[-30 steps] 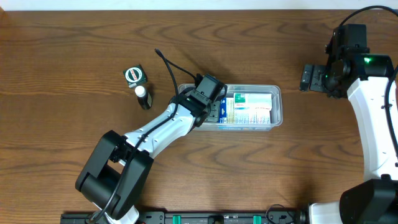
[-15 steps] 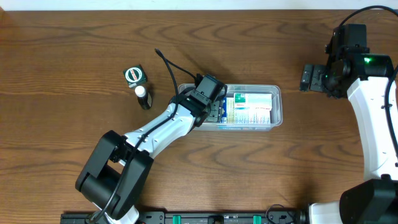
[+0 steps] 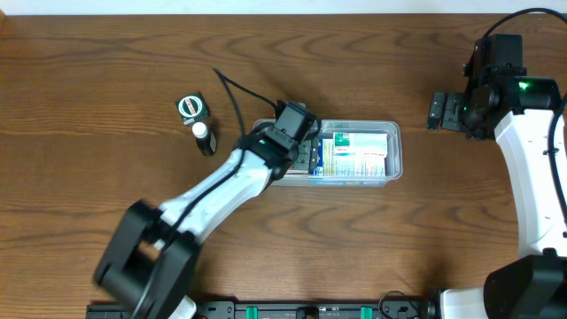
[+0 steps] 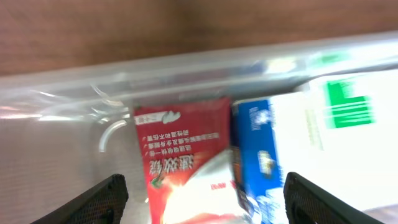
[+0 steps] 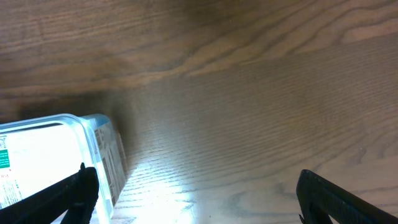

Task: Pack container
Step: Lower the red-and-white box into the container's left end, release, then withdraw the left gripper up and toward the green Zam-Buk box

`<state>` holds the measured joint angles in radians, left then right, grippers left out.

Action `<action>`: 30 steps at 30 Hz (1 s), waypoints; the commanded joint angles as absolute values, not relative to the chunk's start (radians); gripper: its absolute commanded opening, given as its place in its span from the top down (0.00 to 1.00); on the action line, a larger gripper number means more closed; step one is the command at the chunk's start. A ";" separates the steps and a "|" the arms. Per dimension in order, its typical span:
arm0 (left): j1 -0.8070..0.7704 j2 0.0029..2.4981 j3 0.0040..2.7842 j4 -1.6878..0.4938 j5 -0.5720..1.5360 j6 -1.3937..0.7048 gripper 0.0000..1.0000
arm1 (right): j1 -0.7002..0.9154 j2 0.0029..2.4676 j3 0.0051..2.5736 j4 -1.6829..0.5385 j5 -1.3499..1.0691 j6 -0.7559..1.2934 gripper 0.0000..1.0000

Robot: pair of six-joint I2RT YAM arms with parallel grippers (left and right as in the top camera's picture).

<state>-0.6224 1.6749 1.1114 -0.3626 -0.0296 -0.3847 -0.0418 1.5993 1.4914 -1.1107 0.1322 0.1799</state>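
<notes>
The container sits in the middle of the bench, a white box filling its 3 o'clock half, a blue box and red packet pressed side by side toward 9 o'clock, probably to save room. The left gripper hangs wide over the packet, holding nothing, the container wall close at 9 o'clock. The right gripper, wide and empty too, sits well apart at 3 o'clock, open wood around it

Green-topped box just beside a white-capped bottle on the wooden table
</notes>
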 commanded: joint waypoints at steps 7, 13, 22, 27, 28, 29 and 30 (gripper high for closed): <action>-0.601 1.350 1.145 -0.453 -0.012 -0.229 0.17 | -0.047 1.577 1.507 -1.112 0.146 0.198 0.01; -0.396 1.246 1.158 -0.509 0.021 -0.179 0.11 | -0.047 1.577 1.507 -1.112 0.146 0.198 0.01; -0.086 1.365 1.359 -0.588 0.060 -0.063 0.02 | -0.047 1.577 1.507 -1.112 0.146 0.198 0.01; -0.026 1.524 1.504 -0.609 0.060 -0.038 0.02 | -0.047 1.577 1.507 -1.112 0.146 0.198 0.01; -0.020 1.557 1.527 -0.608 0.060 -0.038 0.02 | -0.047 1.577 1.507 -1.112 0.146 0.198 0.01; -0.015 1.589 1.549 -0.608 0.059 -0.043 0.02 | -0.047 1.577 1.507 -1.112 0.146 0.198 0.01; -0.010 1.622 1.568 -0.606 0.059 -0.059 0.02 | -0.047 1.577 1.507 -1.112 0.146 0.198 0.01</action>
<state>-0.0242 1.5467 1.5154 -0.6014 0.0494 -0.0700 -0.0418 1.5993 1.4914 -1.1110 0.1322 0.1799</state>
